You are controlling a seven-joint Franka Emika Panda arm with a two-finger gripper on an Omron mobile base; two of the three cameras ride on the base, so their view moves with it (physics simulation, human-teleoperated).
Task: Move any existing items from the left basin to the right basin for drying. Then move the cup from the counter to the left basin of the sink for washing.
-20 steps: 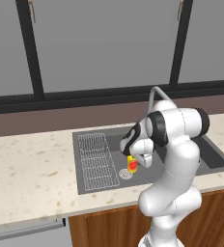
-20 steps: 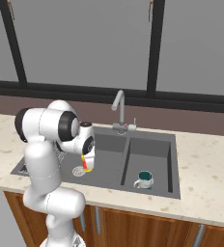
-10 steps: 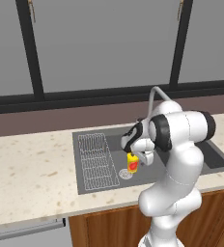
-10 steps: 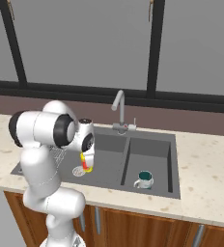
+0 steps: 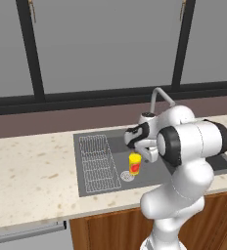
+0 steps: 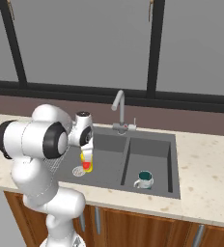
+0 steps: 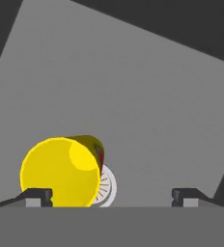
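The cup [image 5: 134, 163], a small yellow tumbler with a red patch, stands upright on the floor of the left basin [image 5: 117, 155] beside the round silver strainer [image 5: 127, 176]. My gripper [image 5: 136, 152] hangs just above it with the jaws wide open and nothing held. In the hand view the cup [image 7: 61, 171] sits below the gripper [image 7: 113, 195], off toward the left fingertip [image 7: 39, 195], partly covering the strainer [image 7: 107, 188]. From the right side the cup [image 6: 87, 162] shows under the gripper [image 6: 86, 152] in the left basin [image 6: 108, 159]. The right basin [image 6: 151, 152] lies beyond.
A teal mug [image 6: 144, 179] stands in the right basin. The curved silver faucet [image 6: 119, 108] rises behind the sink's divider. The ribbed drainboard [image 5: 98, 161] lies left of the basin. Speckled beige counter [image 5: 32, 171] surrounds the sink, below dark windows.
The jaws have spread from a grip on the cup to wide open, letting it go. The cup stays put on the basin floor. The arm has shifted slightly.
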